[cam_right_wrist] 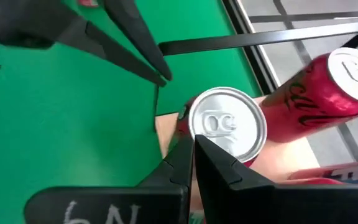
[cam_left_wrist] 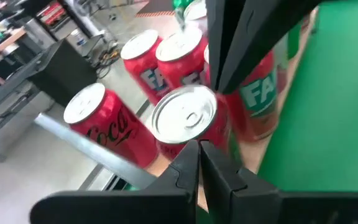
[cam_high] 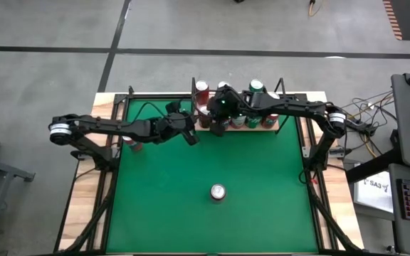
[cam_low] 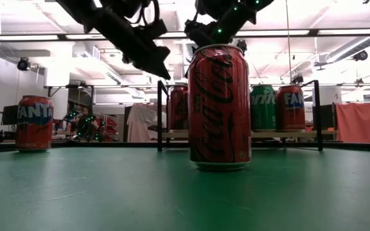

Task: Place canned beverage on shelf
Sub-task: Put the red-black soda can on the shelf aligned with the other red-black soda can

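At the table's far edge: small light tan wooden shelf [cam_high: 272, 125] with black uprights, cans standing on it.
Left gripper [cam_high: 191, 137]: fingers pressed together, empty, beside the shelf's left end.
Right gripper [cam_high: 218, 129]: fingers together, empty, above the shelf's cans.
Red cola can [cam_high: 218, 192]: upright on the green felt, mid-table, well apart from both grippers.

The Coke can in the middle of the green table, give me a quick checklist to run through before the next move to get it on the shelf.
1. Coke can upright, clear space around it: ok.
2. Left gripper free of load: ok, shut on nothing, hovering near the shelf.
3. Right gripper free: ok, shut, above the shelf's cans.
4. Jaws open for a grasp: not ok, both shut.
5. Free spot on the shelf: cannot tell; several cans already stand there.
6. Fanta can out of the way: ok, far at the table's left edge.
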Controlling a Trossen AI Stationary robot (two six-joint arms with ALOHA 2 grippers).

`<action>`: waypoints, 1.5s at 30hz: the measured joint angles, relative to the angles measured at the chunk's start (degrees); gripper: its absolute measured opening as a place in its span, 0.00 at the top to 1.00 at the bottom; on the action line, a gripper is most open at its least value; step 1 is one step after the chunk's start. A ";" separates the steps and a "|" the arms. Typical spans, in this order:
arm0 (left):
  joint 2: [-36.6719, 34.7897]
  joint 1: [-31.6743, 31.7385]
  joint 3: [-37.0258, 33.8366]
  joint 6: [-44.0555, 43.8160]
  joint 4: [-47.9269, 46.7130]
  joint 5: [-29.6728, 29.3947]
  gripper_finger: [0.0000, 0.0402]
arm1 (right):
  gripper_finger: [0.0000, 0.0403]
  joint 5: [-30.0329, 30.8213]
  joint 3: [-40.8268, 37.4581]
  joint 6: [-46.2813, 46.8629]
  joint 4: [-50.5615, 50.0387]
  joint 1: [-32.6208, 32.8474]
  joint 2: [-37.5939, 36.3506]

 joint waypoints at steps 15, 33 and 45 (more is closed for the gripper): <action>-7.62 0.00 0.00 6.02 -3.52 3.05 1.00 | 0.98 -1.32 -0.17 -1.47 0.71 -0.05 3.34; -9.55 0.17 0.00 10.67 -3.25 2.80 1.00 | 0.98 -0.99 3.56 -4.89 0.50 -1.12 3.95; -9.57 0.89 0.00 12.60 -5.91 2.78 1.00 | 0.98 -6.01 5.87 -6.38 -5.83 -2.02 4.70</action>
